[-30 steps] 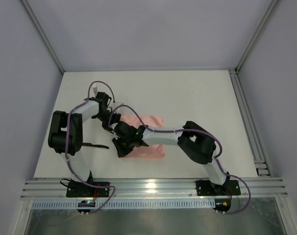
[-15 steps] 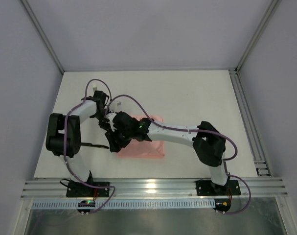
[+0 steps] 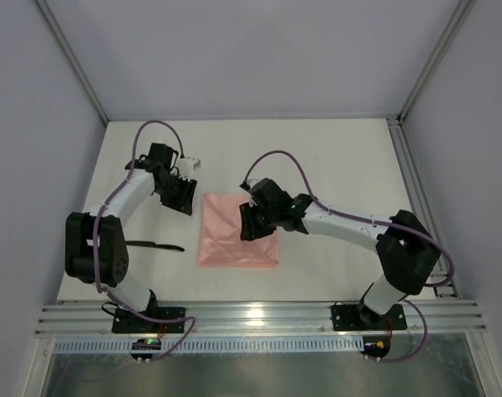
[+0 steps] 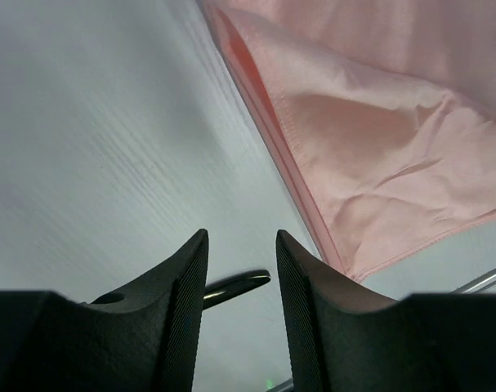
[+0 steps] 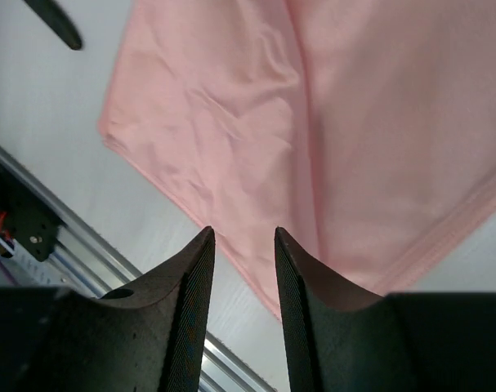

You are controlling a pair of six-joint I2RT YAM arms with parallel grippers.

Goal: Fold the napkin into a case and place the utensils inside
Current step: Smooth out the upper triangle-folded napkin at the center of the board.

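The salmon-pink napkin [image 3: 234,236] lies flat in the middle of the table, its edges doubled in layers [image 4: 370,147] [image 5: 313,122]. One black utensil [image 3: 155,245] lies on the table to its left; its tip shows in the left wrist view [image 4: 239,284] and in the top corner of the right wrist view [image 5: 55,23]. My left gripper [image 3: 183,203] [image 4: 241,241] hangs open above bare table, beyond the napkin's top left corner. Over the napkin's right part my right gripper [image 3: 248,225] [image 5: 243,237] stands open. Neither holds anything.
An aluminium rail [image 3: 259,314] [image 5: 35,237] runs along the table's near edge. White walls and a frame post [image 3: 69,62] close in the left, back and right sides.
Both grippers were crowded over the napkin's left part. The left has drawn back up and left, the right has swung right, and the napkin now lies mostly uncovered.
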